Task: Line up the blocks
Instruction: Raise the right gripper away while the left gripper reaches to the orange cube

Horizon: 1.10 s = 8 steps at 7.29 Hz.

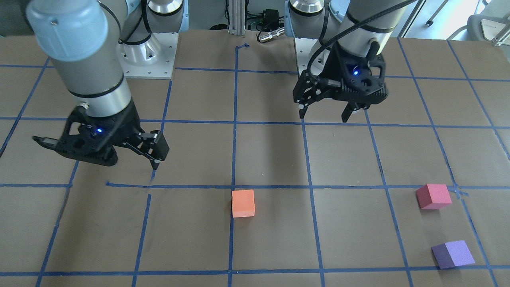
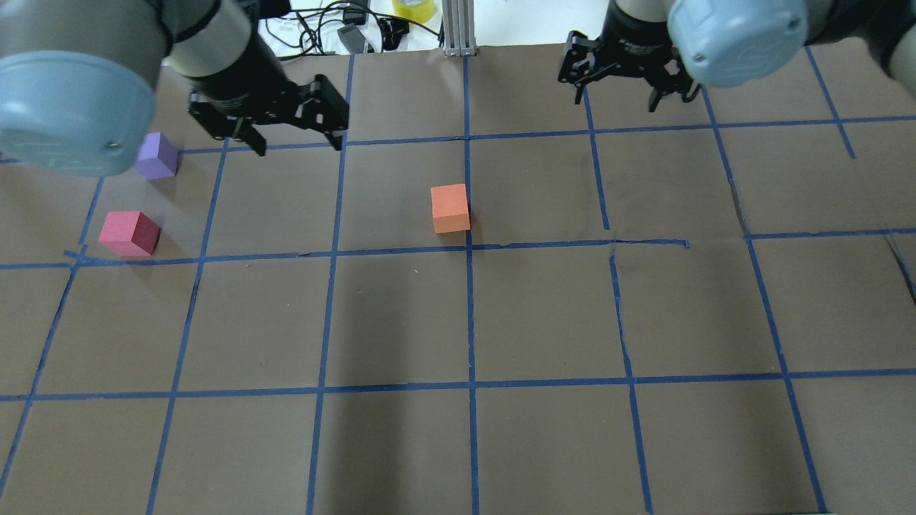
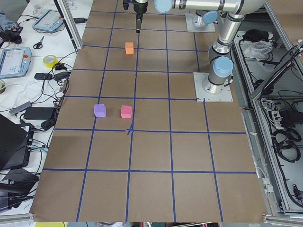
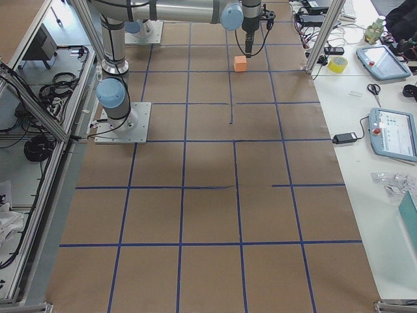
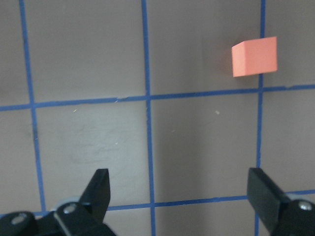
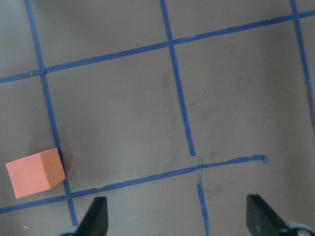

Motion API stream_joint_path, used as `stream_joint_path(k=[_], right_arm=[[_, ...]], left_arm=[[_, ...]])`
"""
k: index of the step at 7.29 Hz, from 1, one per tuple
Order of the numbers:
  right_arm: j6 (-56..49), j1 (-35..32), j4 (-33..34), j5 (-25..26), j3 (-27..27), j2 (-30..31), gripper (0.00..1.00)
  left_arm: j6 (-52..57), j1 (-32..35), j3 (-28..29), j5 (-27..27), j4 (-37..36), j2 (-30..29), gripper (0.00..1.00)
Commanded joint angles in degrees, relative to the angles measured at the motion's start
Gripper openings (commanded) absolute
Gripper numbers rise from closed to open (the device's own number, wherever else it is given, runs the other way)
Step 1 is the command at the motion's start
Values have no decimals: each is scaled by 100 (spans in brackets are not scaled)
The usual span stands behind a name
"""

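Three blocks lie apart on the brown table. The orange block sits near the middle and also shows in the left wrist view and the right wrist view. The pinkish-red block and the purple block lie at the table's left end, close together. My left gripper is open and empty, hovering between the purple and orange blocks. My right gripper is open and empty, hovering to the right of the orange block.
Blue tape lines form a grid on the table. The arm bases stand on the robot's side. Cables and a yellow tape roll lie beyond the far edge. Tablets and tools lie beside the table.
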<state>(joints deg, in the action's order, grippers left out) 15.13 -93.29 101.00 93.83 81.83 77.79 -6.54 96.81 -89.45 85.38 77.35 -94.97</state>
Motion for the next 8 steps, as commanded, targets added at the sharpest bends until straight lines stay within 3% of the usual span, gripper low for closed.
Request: stream_joint_path(k=[1,4,6,8], right_arm=[[-335,180,-456,208,26,192,100],[-1441,241,-617,-22,131,333,100],[-1442,267,-556,-31,499,517,100],[-1416,381,-581,-31,527,535,100]], left_arm=[[-522,644,-2,-47,-824,-958,100],[-699,857,16,-56,-1810,-1979,100],[-786,892,16,-82,-2441,-2577,100],[-857,910,16,-100,-2523,-2903,100]])
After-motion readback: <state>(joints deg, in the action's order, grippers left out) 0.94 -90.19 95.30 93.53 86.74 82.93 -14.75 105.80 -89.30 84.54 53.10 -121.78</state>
